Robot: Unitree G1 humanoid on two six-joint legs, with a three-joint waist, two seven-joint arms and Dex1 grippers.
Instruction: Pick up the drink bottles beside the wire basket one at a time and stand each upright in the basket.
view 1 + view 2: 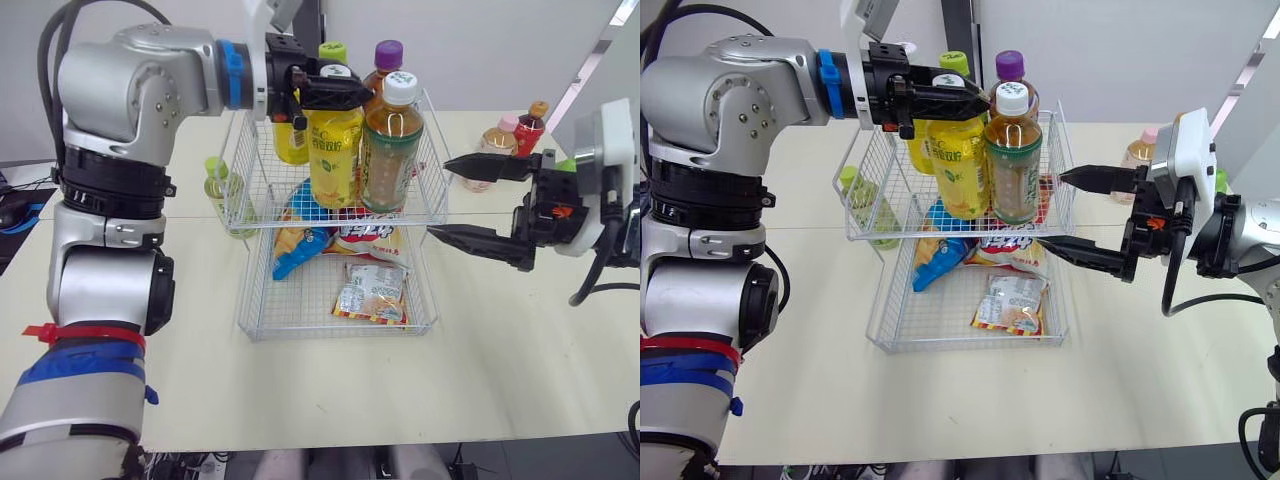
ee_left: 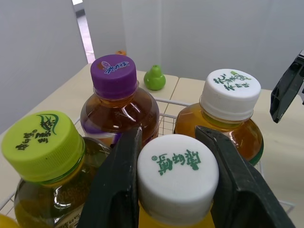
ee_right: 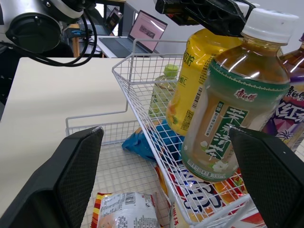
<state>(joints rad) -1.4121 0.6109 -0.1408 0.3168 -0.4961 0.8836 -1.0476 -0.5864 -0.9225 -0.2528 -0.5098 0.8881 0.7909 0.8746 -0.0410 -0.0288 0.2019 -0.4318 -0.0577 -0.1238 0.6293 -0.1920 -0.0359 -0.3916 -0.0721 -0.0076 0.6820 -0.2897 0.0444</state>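
1. Saw a pale table under everything.
2. Found the two-tier wire basket at the table's middle, with snack packets lying flat in the lower tier.
3. Noted the right gripper hovering just beside the basket's right wall, jaws wide apart and holding nothing, fingers pointing toward the basket.
4. Noted the left gripper above the upper tier, jaws clamped on either side of the white cap of the yellow bottle.
5. Found that yellow bottle upright in the upper tier, long axis vertical, cap up.
6. Saw the green-label tea bottle just beside it on the right, also upright, white cap up.
7. Saw behind them a purple-capped bottle and a green-capped bottle, both standing cap up.
8. Spotted a small pale-green bottle upright on the table, just outside the basket's left wall.
9. Spotted two small bottles standing at the table's far right.
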